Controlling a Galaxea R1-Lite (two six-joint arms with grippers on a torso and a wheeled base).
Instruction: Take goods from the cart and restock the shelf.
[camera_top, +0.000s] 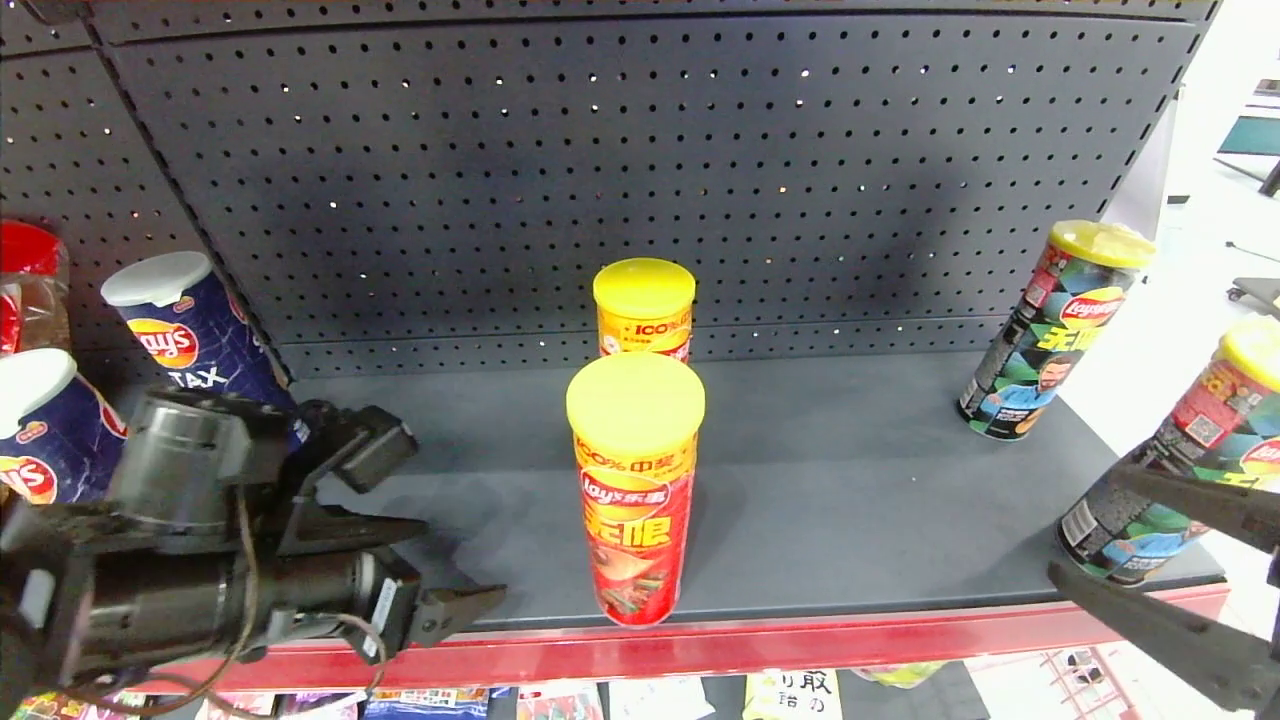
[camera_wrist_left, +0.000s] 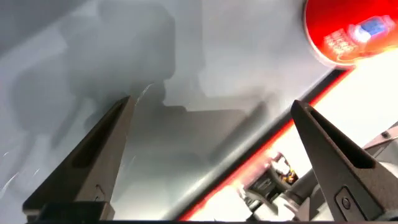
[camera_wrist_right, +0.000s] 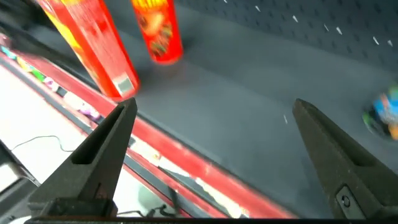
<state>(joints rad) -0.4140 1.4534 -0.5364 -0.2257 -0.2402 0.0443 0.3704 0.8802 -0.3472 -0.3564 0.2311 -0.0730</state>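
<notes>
Left claw (camera_top: 452, 562) spread, just left of front red can (camera_top: 632, 500)

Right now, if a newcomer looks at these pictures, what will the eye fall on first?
First the red can with a yellow lid, upright in the middle near the front edge of the shelf, with a twin can behind it. Then the dark can at the back right, another dark can at the front right corner, and the open left pincer low at the front left.
</notes>
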